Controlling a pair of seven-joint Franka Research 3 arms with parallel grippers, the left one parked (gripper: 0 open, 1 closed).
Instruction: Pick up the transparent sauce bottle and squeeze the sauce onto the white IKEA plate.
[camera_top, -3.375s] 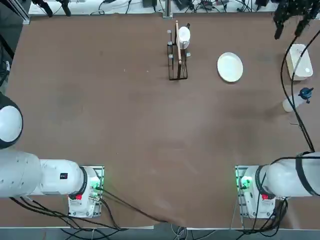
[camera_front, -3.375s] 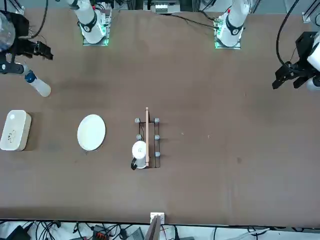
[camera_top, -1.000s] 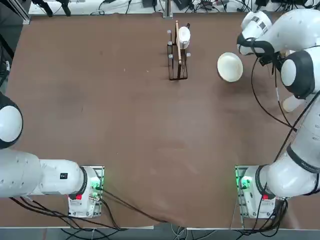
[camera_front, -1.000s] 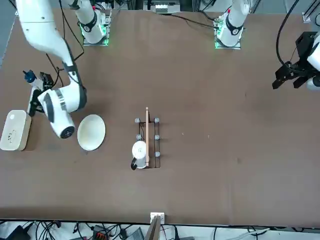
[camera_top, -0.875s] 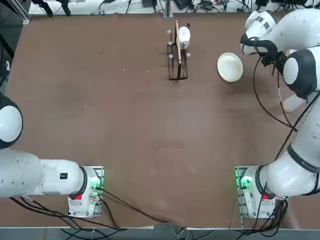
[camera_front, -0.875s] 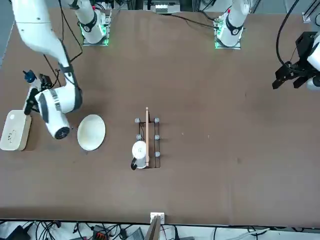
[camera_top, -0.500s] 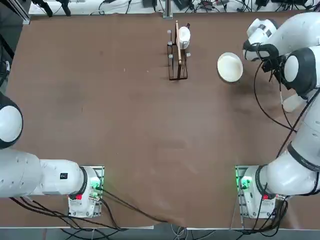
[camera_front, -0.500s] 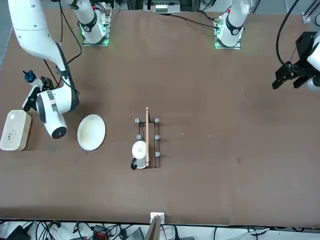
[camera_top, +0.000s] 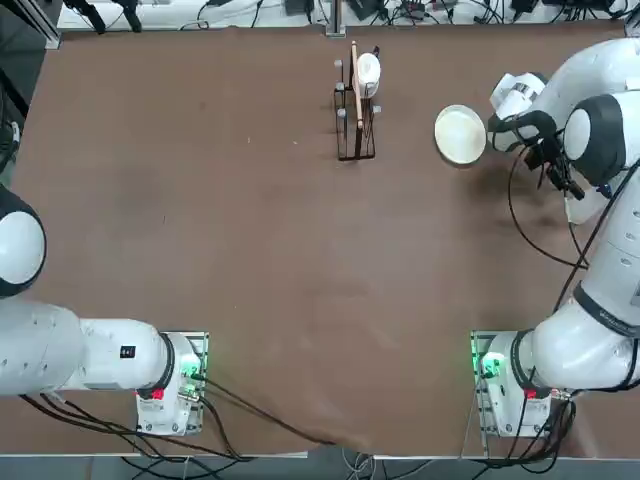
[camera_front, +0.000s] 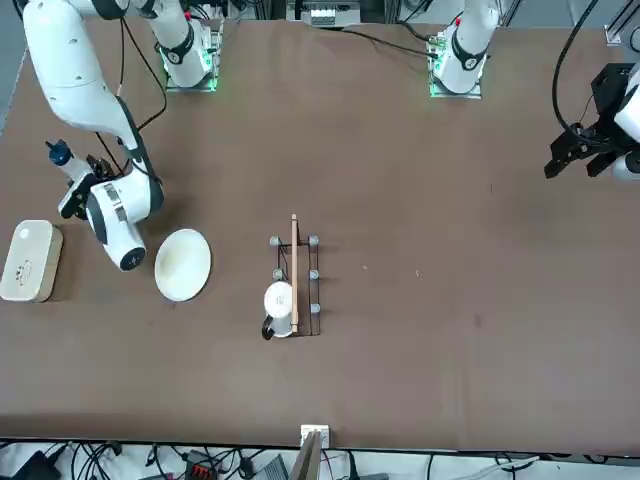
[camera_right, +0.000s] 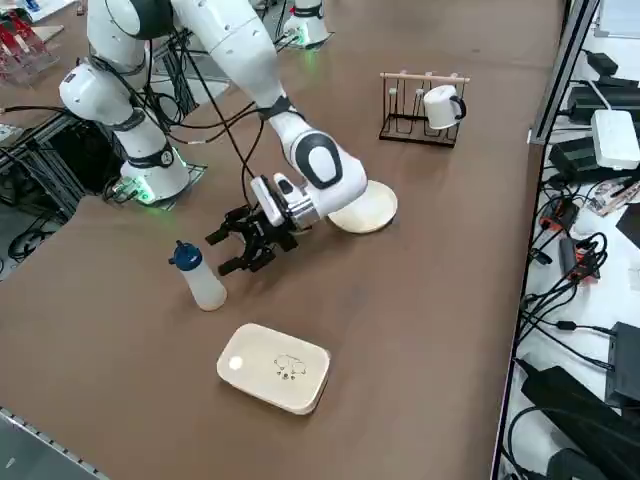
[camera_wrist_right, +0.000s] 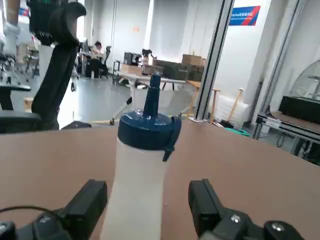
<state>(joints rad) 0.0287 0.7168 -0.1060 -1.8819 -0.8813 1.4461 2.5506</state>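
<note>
The right hand (camera_right: 227, 253) is pointing level at the sauce bottle (camera_right: 204, 282), fingers spread and grasping nothing, the bottle standing upright on the worktop (camera_right: 420, 330) just ahead, between the fingertips' lines.

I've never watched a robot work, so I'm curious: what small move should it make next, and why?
Probably the right gripper should ease forward, jaws open, until the sauce bottle sits between them. In the wrist view the bottle stands upright, lined up between the spread jaws, and the right side view shows a gap still separating them.
</note>
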